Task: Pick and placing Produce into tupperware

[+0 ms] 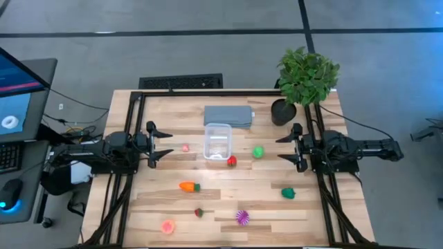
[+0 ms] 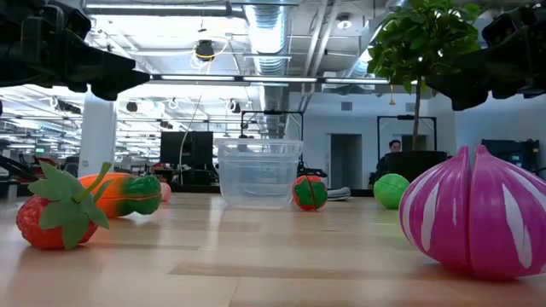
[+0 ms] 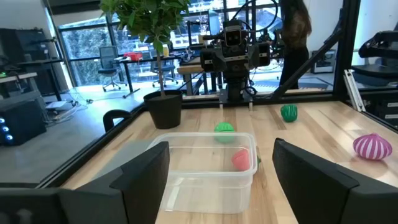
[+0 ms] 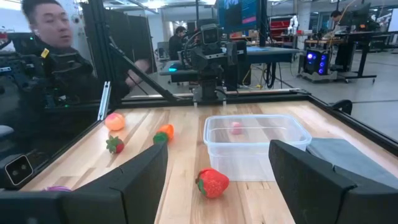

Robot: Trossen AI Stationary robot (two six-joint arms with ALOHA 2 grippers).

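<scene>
The clear tupperware [image 1: 217,140] stands on the table's middle, with produce scattered on the wood around it. A small pink piece [image 1: 186,147] lies to its left, a red one [image 1: 232,161] at its near right corner and a green ball [image 1: 258,152] to its right. Nearer the front lie an orange carrot [image 1: 189,186], a green piece [image 1: 288,193], a strawberry [image 1: 199,212], a striped purple onion [image 1: 242,217] and a pink fruit [image 1: 168,226]. My left gripper [image 1: 168,144] hovers open at the table's left. My right gripper [image 1: 282,148] hovers open at the right. Both point level at the tupperware [image 3: 208,168].
A flat grey pad [image 1: 228,115] lies just behind the tupperware. A potted plant [image 1: 304,76] stands at the far right corner. A dark frame [image 1: 131,104] runs along the table's edges. A person [image 4: 43,37] is beyond the table's near side.
</scene>
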